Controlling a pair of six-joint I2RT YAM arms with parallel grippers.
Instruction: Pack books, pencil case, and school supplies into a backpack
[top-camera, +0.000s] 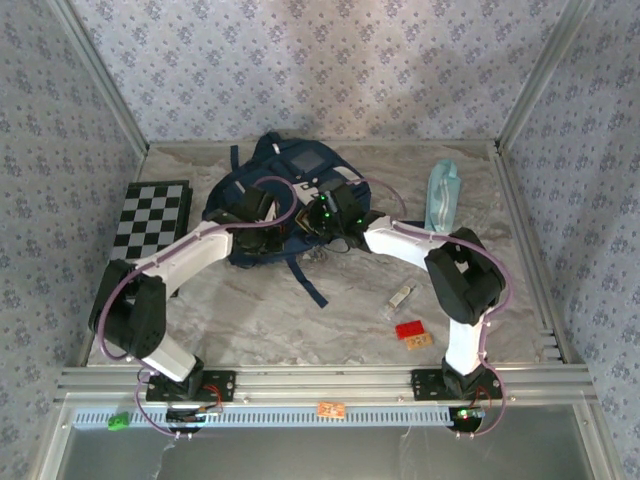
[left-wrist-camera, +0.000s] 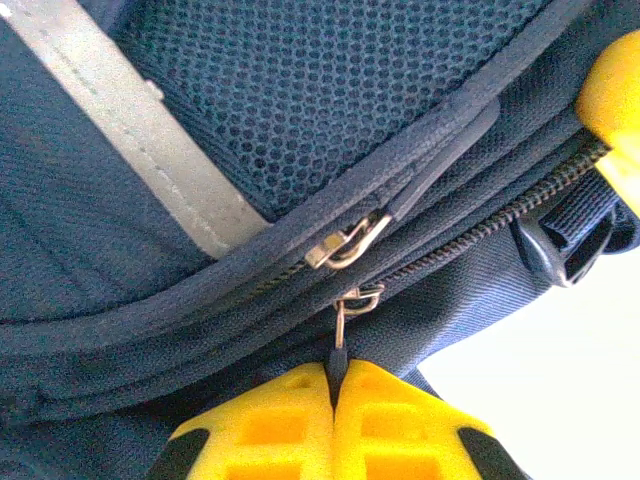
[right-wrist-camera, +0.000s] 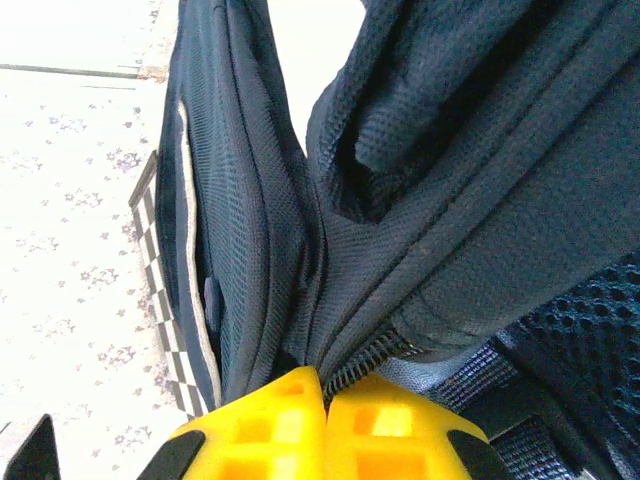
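**Yellow fingers on the zip: getting this backpack open**

Nearest the arms, the school supplies (top-camera: 400, 298) sit on the marble-look table (top-camera: 300, 310), just beside a little red tag (top-camera: 409, 328). It's a small clear oblong, long axis on a diagonal, pointing far-right.

Further back, both arms meet at the backpack (top-camera: 275, 160), which sits at the far middle of the table. The left gripper (left-wrist-camera: 335, 375) has its fingers pressed together on the zipper pull (left-wrist-camera: 342, 320), pinching the dark cord-like end below its metal loop. A second slider (left-wrist-camera: 348, 243) sits just above it on the other track. The right gripper (right-wrist-camera: 322, 385) is clamped tight on backpack fabric right by the zipper teeth.

So I reckon the step is unzipping, with the right hand bracing. To do it well, drag the pull along the line of the track rather than away from the bag. Have the right hand hold the cloth taut so the slider doesn't bunch it up. That end is tiny, so a sideways yank could slip it out.

The bag's straps trail toward the arms, white patch toward the far wall, so roughly near-to-far, though it's too rumpled to be sure.

Far right, the pencil case (top-camera: 442, 195) lies well apart, lengthwise near-to-far. Checkered board (top-camera: 152, 215) is off left.
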